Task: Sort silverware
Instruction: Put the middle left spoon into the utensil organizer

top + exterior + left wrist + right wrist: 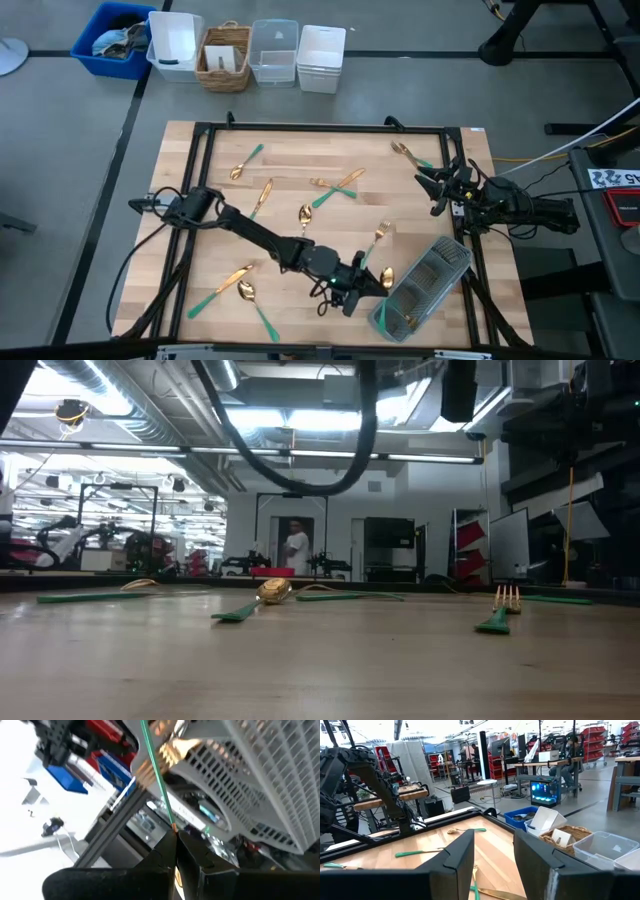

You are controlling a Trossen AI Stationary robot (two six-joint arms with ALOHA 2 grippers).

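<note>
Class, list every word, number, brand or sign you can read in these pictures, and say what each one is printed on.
Nothing can be read for certain in any view.
White label right of the table, high view: dark marks, too small to read.
White card in the woven basket, right wrist view: a small mark, too blurred to read.

Looking like robotics lab / open workshop floor. Exposed ducts [110, 400] and strip lights running overhead, red parts-bin racks [502, 762] lining back wall, workbenches [547, 767] sitting around, glowing PC tower [543, 793] humming under one, person [296, 546] standing way off.
</note>
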